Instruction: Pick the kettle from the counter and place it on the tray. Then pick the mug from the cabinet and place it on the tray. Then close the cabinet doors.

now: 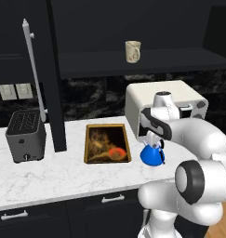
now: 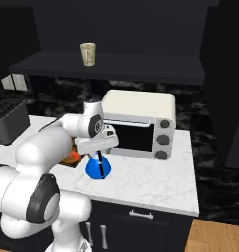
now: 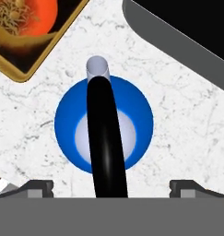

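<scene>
The blue kettle [image 1: 152, 156] [image 2: 97, 168] [image 3: 136, 115] stands on the white marble counter [image 1: 63, 172], right of the tray [image 1: 107, 143] [image 3: 20, 74]. My gripper [image 1: 152, 141] [image 2: 98, 155] [image 3: 112, 186] hangs straight above the kettle, open, with one fingertip [image 3: 38, 186] on each side of its black arched handle [image 3: 105, 133] and well apart from it. Nothing lies on the golden-rimmed tray with its orange patch. The cream mug [image 1: 132, 51] [image 2: 87, 53] stands upright on the shelf of the black cabinet [image 1: 147, 64]. Both cabinet doors stand open, the left one's silver bar handle [image 1: 32, 69] facing left.
A white toaster oven [image 1: 165, 100] [image 2: 140, 123] [image 3: 178, 32] stands close behind the kettle. A grey toaster [image 1: 25, 135] [image 2: 5, 120] stands at the counter's left end. Black drawers [image 1: 112, 200] run under the worktop.
</scene>
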